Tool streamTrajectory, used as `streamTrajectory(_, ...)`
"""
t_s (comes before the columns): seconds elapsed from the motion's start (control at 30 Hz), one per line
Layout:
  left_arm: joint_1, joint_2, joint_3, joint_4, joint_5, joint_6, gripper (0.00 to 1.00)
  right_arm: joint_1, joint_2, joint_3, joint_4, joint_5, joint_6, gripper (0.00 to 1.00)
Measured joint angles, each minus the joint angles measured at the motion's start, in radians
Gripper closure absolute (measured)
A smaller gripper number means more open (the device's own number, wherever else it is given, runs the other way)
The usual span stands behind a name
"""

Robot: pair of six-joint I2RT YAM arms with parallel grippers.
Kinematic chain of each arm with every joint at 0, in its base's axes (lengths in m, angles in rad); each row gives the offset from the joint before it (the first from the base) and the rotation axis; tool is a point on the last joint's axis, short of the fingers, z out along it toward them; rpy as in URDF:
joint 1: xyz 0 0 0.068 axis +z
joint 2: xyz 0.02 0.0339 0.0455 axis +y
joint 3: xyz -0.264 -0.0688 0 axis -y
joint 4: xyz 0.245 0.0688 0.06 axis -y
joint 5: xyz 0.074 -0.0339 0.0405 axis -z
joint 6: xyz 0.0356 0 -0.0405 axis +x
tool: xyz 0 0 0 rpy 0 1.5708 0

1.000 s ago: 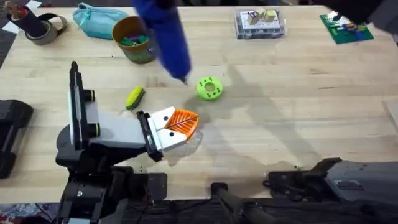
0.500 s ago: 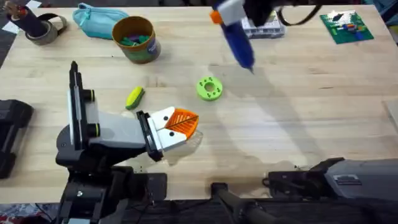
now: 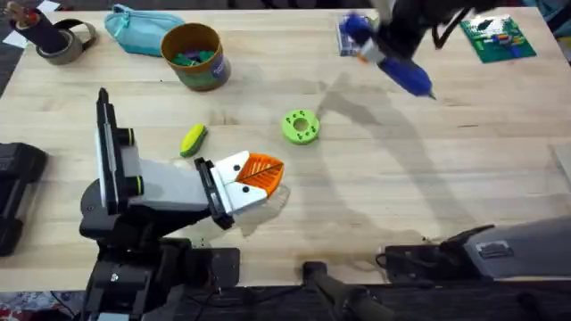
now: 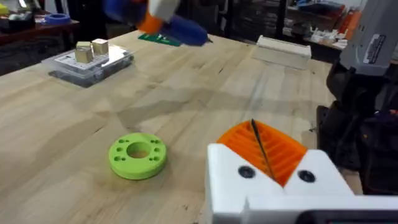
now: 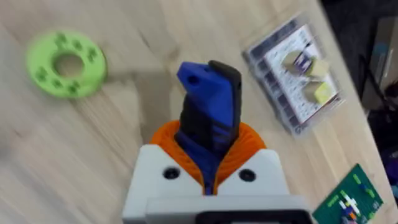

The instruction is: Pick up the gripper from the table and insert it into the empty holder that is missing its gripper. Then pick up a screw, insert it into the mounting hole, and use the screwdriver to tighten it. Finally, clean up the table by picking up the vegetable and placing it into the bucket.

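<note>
Screwdriver (image 3: 394, 61) pinched in right gripper (image 5: 208, 158) above table's far right, vegetable (image 3: 193, 139) lying lengthwise toward far edge just beside pressed-together left gripper (image 3: 257, 177), the nearer arm.

Light wooden table (image 3: 428, 178) bearing: bucket (image 3: 194, 55), vegetable (image 3: 193, 140), green holed disc (image 3: 301, 126), teal pouch (image 3: 134, 27), tape roll (image 3: 64, 40), green brick plate (image 3: 498, 39).

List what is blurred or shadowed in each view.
Overhead: the screwdriver in the right gripper is motion-smeared and casts soft shadows across the table. Left wrist: the screwdriver is blurred, the green disc sharper. Right wrist: the green disc and clear box look soft.
</note>
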Motion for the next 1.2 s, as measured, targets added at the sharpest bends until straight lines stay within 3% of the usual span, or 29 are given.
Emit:
streamTrajectory(0.2,0.000,0.000,0.000,0.009,-0.052,0.000,0.996,-0.037,0.156,-0.120,0.058,0.077,-0.177,0.957)
streamTrajectory(0.37,0.000,0.000,0.000,0.014,-0.087,-0.002,0.967,-0.038,0.240,-0.143,0.099,0.103,-0.229,0.920)
streamTrajectory(0.4,0.000,0.000,0.000,0.014,-0.090,0.001,0.864,-0.038,0.240,-0.143,0.101,0.105,-0.231,0.779)
streamTrajectory(0.57,0.000,0.000,0.000,0.014,-0.095,-0.002,0.074,-0.038,0.221,-0.143,0.115,0.112,-0.200,0.054)
streamTrajectory(0.6,0.000,0.000,0.000,0.014,-0.096,-0.003,0.032,-0.038,0.206,-0.143,0.113,0.109,-0.182,0.020)
streamTrajectory(0.73,0.000,0.000,0.000,0.037,-0.098,-0.011,0.015,-0.038,0.099,-0.143,0.062,0.093,-0.135,0.007)
streamTrajectory(0.83,0.000,0.000,0.000,0.149,-0.123,-0.084,0.014,-0.037,-0.024,-0.143,0.010,0.083,-0.096,0.007)
streamTrajectory(0.97,0.000,0.000,0.004,0.150,-0.185,-0.136,0.014,-0.038,-0.186,-0.143,-0.024,0.043,-0.016,0.007)
streamTrajectory(1.07,0.000,0.022,0.051,0.052,-0.260,-0.153,0.014,-0.038,-0.299,-0.142,-0.013,-0.002,0.114,0.007)
streamTrajectory(1.1,0.000,0.093,0.158,-0.061,-0.338,-0.148,0.014,-0.037,-0.412,-0.141,-0.019,-0.028,0.324,0.007)
streamTrajectory(1.2,0.001,0.191,0.302,-0.236,-0.430,-0.114,0.014,-0.037,-0.508,-0.141,-0.070,-0.042,0.503,0.007)
